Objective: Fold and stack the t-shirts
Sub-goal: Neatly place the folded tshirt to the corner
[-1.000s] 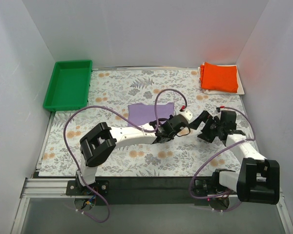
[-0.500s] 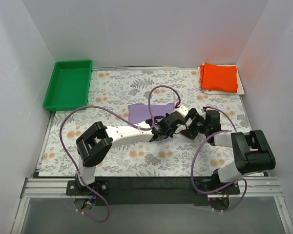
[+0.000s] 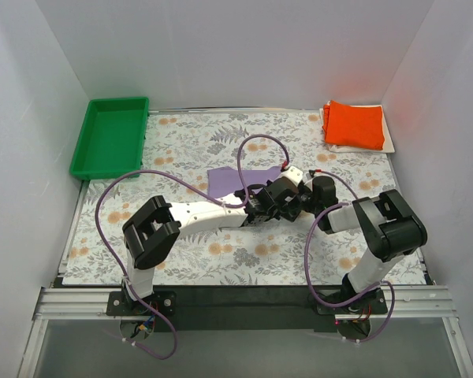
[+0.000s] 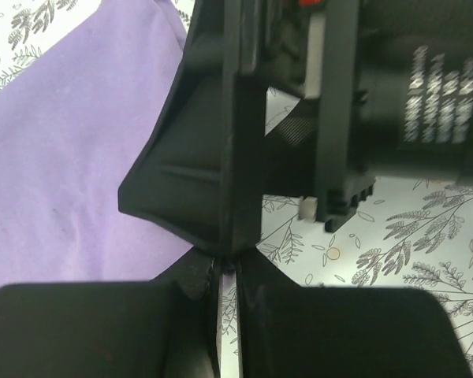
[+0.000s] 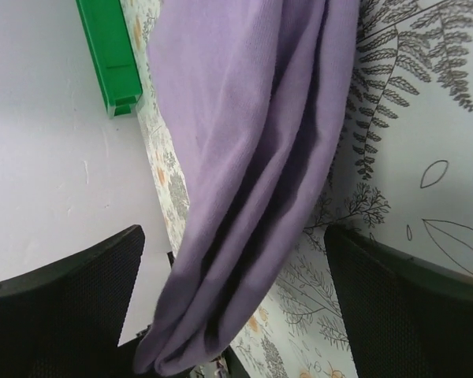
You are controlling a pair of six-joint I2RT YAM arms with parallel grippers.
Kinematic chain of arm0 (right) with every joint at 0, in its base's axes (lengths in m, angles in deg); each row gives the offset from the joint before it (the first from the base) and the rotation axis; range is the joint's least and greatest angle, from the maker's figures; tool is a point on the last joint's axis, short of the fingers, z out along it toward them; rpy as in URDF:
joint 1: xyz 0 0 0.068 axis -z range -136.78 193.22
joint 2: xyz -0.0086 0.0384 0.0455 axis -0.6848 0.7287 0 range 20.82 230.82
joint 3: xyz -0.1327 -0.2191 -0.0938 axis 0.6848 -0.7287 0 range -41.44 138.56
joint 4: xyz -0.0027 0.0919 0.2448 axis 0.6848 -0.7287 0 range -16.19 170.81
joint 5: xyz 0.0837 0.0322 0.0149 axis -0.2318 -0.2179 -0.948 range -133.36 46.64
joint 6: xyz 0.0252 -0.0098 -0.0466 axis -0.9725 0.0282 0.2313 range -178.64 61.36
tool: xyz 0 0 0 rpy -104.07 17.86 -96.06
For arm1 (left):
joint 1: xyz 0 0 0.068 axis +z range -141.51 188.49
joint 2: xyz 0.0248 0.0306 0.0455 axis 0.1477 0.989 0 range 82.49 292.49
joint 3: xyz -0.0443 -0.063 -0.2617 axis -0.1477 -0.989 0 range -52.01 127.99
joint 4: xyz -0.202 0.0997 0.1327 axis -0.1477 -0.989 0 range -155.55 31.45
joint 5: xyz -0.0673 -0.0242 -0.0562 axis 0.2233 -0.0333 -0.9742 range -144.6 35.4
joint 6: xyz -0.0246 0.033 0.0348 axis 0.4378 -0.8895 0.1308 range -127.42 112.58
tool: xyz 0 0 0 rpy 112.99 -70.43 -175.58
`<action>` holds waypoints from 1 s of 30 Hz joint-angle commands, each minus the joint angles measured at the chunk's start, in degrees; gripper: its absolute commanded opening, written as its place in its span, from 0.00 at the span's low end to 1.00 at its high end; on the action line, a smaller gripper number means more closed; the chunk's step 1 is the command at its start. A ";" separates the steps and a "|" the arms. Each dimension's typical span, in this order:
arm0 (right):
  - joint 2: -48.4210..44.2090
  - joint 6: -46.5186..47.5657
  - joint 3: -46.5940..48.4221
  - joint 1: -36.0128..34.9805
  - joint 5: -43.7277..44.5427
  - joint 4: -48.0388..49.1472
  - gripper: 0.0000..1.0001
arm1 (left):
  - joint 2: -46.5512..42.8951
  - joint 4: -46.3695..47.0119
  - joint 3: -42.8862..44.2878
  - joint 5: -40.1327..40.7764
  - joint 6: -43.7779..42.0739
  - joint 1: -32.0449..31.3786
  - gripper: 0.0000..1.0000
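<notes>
The light purple t-shirt point(image 3: 238, 179) lies mid-table, and its right edge is bunched and lifted. My left gripper point(image 3: 286, 201) is shut on that bunched edge; in the left wrist view its jaws point(image 4: 229, 272) show only a thin slit, with purple cloth point(image 4: 71, 157) to the left. My right gripper point(image 3: 304, 198) faces it, open. In the right wrist view its fingers point(image 5: 63, 315) stand on either side of the hanging purple fold point(image 5: 252, 118) without touching it. The orange folded t-shirt point(image 3: 355, 124) rests on a whitish one point(image 3: 389, 145) at the back right.
A green plastic tray point(image 3: 110, 135) sits at the back left corner and also shows in the right wrist view point(image 5: 110, 55). White walls enclose the floral table cover point(image 3: 181, 150). Purple cables loop above both arms, which meet close together at mid-table.
My right gripper has swung left to the left gripper and now straddles the lifted purple edge, its jaws slightly narrower. The left gripper has stayed almost still with the cloth.
</notes>
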State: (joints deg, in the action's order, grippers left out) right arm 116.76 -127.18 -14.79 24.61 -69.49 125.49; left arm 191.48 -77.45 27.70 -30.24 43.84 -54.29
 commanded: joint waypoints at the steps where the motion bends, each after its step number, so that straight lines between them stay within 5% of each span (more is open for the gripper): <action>1: 1.79 0.85 1.64 -1.42 2.05 -1.09 0.84 | -0.89 0.18 3.35 -0.10 1.47 0.21 0.00; 6: 3.99 2.52 4.63 -1.34 0.03 -1.18 0.69 | -0.71 -0.35 3.53 -1.68 4.01 0.21 0.00; 8: 4.60 3.75 5.25 -1.43 -0.24 -1.18 0.55 | -0.88 -0.61 2.92 -1.77 6.03 0.21 0.02; 14: 5.57 6.65 6.66 -0.73 -2.43 -1.62 0.02 | -1.32 -4.91 4.58 0.69 13.75 0.21 0.37; 20: 4.87 17.79 12.44 2.61 -4.02 -13.02 0.01 | -4.22 -8.34 4.24 1.13 21.41 2.57 0.73; 30: 13.91 57.61 47.32 4.72 13.79 -53.81 0.01 | -17.29 -12.75 -7.44 -7.74 24.67 22.60 0.94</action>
State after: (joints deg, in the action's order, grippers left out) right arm 129.32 -86.22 23.77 28.70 -65.55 85.67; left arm 181.47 -88.25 23.17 -34.98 67.23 -36.79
